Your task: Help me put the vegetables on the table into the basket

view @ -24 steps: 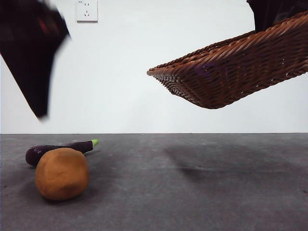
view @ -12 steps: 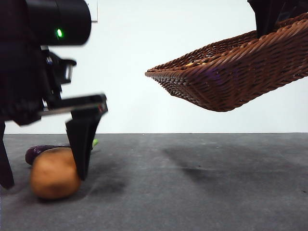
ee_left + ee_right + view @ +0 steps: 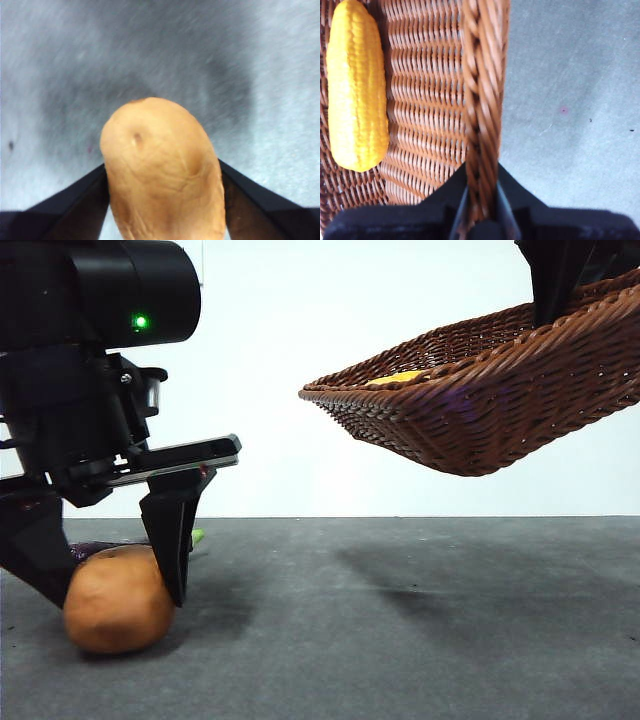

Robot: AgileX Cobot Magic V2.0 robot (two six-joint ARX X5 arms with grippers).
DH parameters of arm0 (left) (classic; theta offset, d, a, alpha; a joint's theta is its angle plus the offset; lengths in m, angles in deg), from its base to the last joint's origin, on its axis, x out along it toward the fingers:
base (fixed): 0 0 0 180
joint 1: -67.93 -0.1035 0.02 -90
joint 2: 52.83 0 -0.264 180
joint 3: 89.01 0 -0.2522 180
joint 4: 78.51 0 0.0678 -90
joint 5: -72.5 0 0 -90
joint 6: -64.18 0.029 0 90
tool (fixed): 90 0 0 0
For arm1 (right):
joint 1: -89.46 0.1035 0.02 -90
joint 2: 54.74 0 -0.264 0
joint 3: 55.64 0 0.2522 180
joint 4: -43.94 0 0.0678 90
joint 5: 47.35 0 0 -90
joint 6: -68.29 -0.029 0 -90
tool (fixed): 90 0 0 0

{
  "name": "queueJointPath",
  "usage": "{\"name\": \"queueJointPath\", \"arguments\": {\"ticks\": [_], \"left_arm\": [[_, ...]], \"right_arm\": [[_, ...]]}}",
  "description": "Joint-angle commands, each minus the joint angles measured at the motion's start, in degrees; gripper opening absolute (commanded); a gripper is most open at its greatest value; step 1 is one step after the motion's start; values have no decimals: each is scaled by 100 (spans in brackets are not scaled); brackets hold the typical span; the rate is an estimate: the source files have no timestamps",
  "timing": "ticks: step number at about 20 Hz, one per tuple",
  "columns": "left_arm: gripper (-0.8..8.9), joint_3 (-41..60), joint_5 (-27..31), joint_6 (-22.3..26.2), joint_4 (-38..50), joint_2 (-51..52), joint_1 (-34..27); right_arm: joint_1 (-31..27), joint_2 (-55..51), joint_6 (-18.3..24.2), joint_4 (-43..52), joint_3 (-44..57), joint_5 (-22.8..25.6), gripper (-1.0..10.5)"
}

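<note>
My left gripper [image 3: 110,575] pinches the round, orange-brown potato [image 3: 118,600] on the table [image 3: 400,640] at near left. My right gripper [image 3: 481,200] clamps the braided rim of the tilted basket [image 3: 480,405], raised at right, corn cob [image 3: 356,85] inside.

Plain white wall [image 3: 300,370] behind, evenly lit, meeting dark grey speckled surface [image 3: 400,640] along straight horizontal line. Soft shadow patches on surface [image 3: 430,585]. Small dark specks on grey surface in wrist views.
</note>
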Motion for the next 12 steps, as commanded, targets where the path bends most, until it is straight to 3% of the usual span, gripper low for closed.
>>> {"name": "queueJointPath", "arguments": {"ticks": [1,6,10,12], "left_arm": [[-9,-57,-90,422,20,177,2],[-9,-361,-791,883,31,1191,293],[-9,-378,-726,938,166,1974,955],[-9,-378,-728,1228,601,2181,1445]], "right_arm": [[4,39,55,9,37,-46,-8],[4,39,61,13,37,-48,-8],[4,39,-48,-2,37,-48,-8],[13,39,-50,-44,37,-61,-8]]}}
